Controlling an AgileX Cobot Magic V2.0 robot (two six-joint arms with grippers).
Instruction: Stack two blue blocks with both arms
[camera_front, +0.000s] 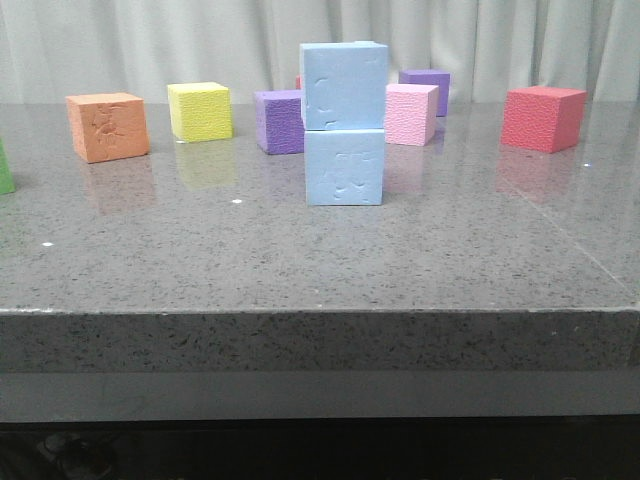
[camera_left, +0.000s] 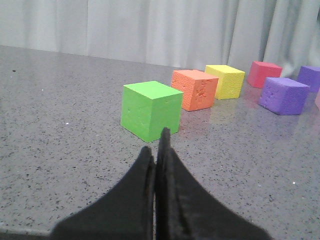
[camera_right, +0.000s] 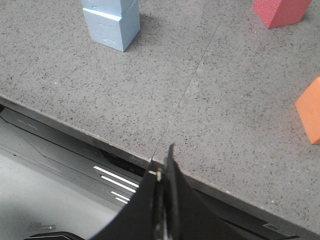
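Both blue blocks (camera_front: 344, 125) stand nearest the table's front edge, mid-table, one stacked squarely on the other. Left gripper (camera_left: 156, 150) and right gripper (camera_right: 167, 165) are closed, empty, well apart from them; right seems nearer.

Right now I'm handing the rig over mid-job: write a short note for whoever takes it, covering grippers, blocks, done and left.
Left gripper: shut, empty, low over the table near the green cube.
Right gripper: shut, empty, above the table's front edge.
Blue blocks: upper blue block sits on the lower blue block, slightly offset, mid-table.
Done: the stack stands, free of both grippers.
Left: nothing visible; keep the arms off it.
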